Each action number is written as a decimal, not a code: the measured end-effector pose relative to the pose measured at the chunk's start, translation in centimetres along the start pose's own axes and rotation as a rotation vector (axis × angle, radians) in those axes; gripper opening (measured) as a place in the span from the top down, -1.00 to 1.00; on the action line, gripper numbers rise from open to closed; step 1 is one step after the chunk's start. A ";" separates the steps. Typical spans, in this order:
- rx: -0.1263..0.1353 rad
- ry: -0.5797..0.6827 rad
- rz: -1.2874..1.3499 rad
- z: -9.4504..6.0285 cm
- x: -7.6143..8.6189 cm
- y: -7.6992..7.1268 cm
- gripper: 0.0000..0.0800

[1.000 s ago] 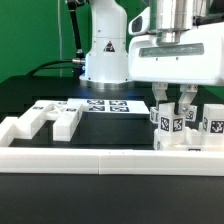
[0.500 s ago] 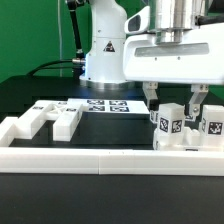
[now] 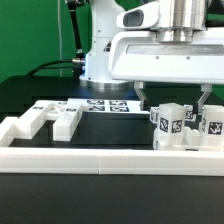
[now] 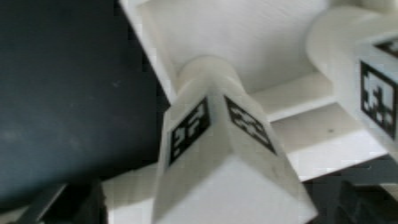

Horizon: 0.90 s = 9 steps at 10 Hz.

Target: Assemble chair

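Several white chair parts with black-and-white tags stand at the exterior view's right: an upright leg piece (image 3: 172, 120) and more tagged pieces (image 3: 213, 125) beside it. My gripper (image 3: 173, 100) is wide open right above the leg piece, with one finger (image 3: 141, 98) on each side and clear of it. In the wrist view the leg piece (image 4: 217, 125) fills the middle, showing two tags, with another tagged part (image 4: 374, 85) beside it on a flat white part (image 4: 267, 40). My gripper (image 4: 205, 208) straddles the leg; the dark fingertips (image 4: 36, 205) sit in the corners.
Two chunky white parts (image 3: 45, 120) lie at the exterior view's left. The marker board (image 3: 108, 105) lies behind them in the middle. A low white border wall (image 3: 110, 160) runs along the front. The arm's base (image 3: 105, 50) stands at the back.
The jaws have spread steadily apart from close on either side of the leg piece to wide open. The hand stays above the same piece. The parts have not moved.
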<state>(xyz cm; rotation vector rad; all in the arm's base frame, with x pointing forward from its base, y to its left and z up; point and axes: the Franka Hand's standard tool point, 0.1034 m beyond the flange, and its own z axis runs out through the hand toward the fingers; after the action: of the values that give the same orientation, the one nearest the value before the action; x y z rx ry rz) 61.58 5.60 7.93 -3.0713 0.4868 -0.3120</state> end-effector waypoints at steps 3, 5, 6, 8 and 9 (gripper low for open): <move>-0.001 0.000 -0.222 0.0 0.0 0.1 -0.62; -0.006 0.000 -0.339 0.0 0.0 0.0 -0.62; -0.007 0.000 -0.370 0.0 0.0 0.0 -0.62; -0.009 0.000 -0.420 0.0 0.0 0.0 -0.60; -0.009 -0.001 -0.402 0.0 0.0 0.0 -0.18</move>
<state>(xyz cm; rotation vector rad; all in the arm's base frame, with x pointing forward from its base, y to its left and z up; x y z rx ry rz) 61.57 5.59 7.91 -3.1558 -0.1371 -0.3126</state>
